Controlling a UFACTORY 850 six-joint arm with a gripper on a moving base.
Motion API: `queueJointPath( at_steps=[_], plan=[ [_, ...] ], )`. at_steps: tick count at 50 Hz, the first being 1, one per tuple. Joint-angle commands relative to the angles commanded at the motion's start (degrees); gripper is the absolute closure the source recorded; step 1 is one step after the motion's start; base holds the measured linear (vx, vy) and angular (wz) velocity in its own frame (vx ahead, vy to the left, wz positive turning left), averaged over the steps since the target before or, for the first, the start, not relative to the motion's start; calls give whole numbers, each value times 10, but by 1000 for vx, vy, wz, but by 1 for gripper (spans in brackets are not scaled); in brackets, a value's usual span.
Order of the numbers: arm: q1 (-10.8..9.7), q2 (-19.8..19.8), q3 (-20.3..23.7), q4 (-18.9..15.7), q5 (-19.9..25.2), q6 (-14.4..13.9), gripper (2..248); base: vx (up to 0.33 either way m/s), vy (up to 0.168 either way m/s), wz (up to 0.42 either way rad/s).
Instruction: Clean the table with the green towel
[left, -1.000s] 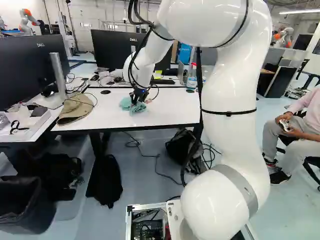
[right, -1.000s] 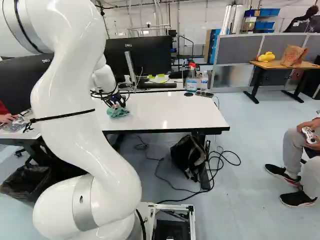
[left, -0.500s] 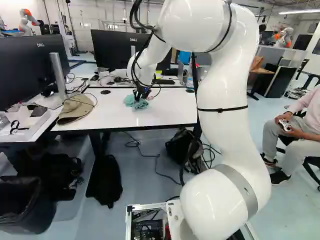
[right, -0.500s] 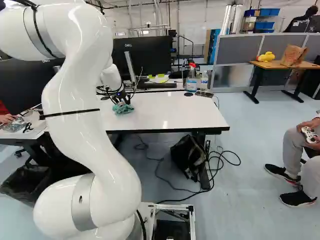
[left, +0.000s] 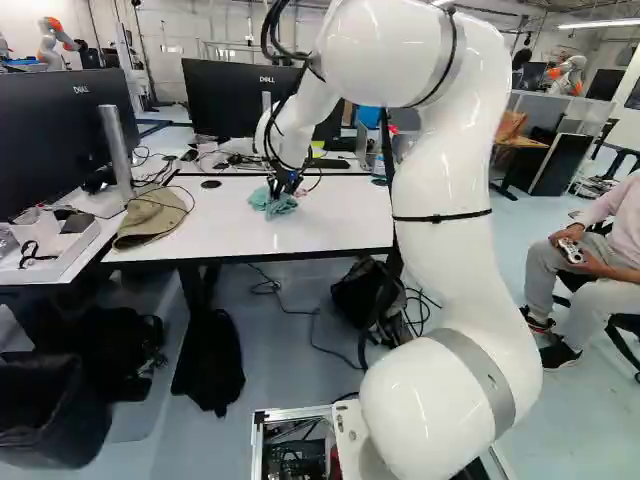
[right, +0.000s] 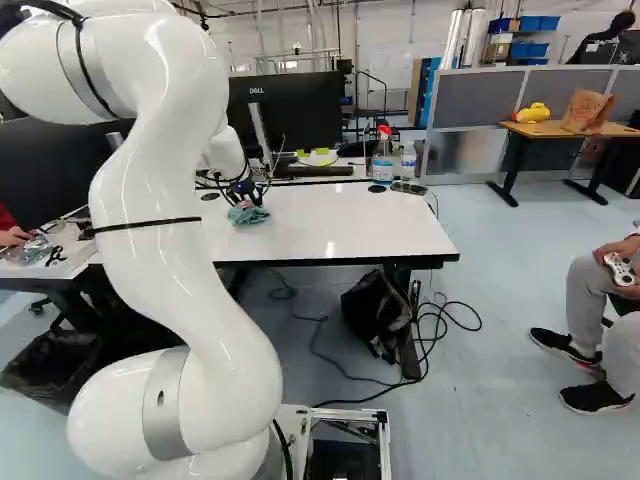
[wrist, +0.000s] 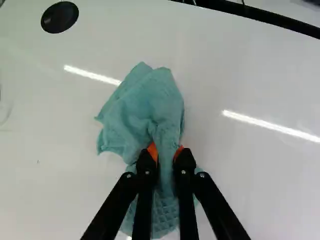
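My gripper (left: 284, 186) is low over the white table (left: 330, 222) in the left base view, the green towel (left: 272, 203) bunched beneath it. From the wrist, the gripper (wrist: 166, 156) has its two fingers closed from both sides on a fold of the towel (wrist: 142, 112). The cloth spreads out ahead of the fingers and also shows under and behind them, lying against the tabletop. The right base view shows the towel (right: 248, 215) near the table's left part.
A cap (left: 152, 217) lies left of the towel, beside a white tray (left: 60, 250). Monitors (left: 262, 98) stand behind. Spray bottle (right: 383, 158) and clear bottle (right: 408, 160) stand at the table's back. A seated person is at the right. Another robot (left: 568, 74) stands far off.
The arm has shifted a little to the right in the right base view, and the towel has slid along the tabletop with the gripper. The base has not moved.
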Motion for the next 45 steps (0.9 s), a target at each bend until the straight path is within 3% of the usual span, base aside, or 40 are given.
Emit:
queueJointPath(
  at_steps=[45],
  plan=[
    [-62,142,125,0,0,0,199,0,0,0]
  ],
)
